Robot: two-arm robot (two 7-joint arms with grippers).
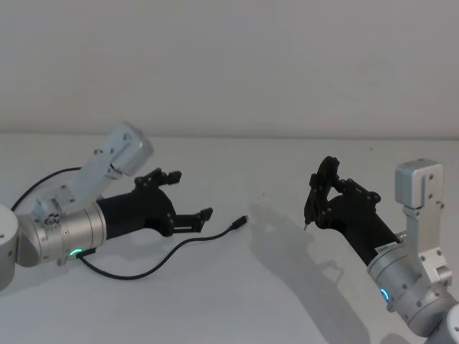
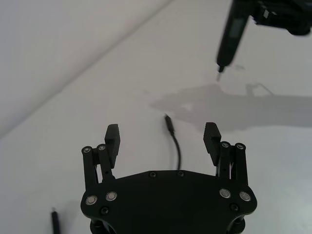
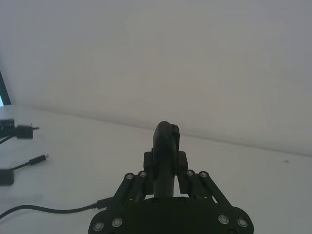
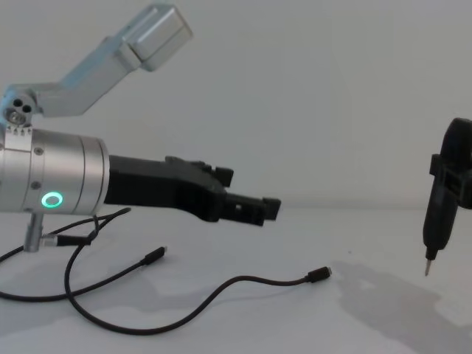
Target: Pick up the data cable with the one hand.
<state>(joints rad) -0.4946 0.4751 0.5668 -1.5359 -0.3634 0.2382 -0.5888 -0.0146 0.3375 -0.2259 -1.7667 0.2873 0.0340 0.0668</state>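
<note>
Approach step: L gripper (image 1: 192,193), jaws wide apart, hovers just above the cable (image 2: 175,148) lying mid-table (image 1: 237,301); next it needs to drop & close; R gripper (image 1: 323,190) idle, right side.

A plain white wall (image 1: 229,64) rises behind the white table (image 1: 215,308).

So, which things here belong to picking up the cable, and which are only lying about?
For the job: long thin black data cable; black two-finger left gripper, open above it.
Not part of it: black right gripper, shut on a slim black metal-tipped tool; white table.
</note>
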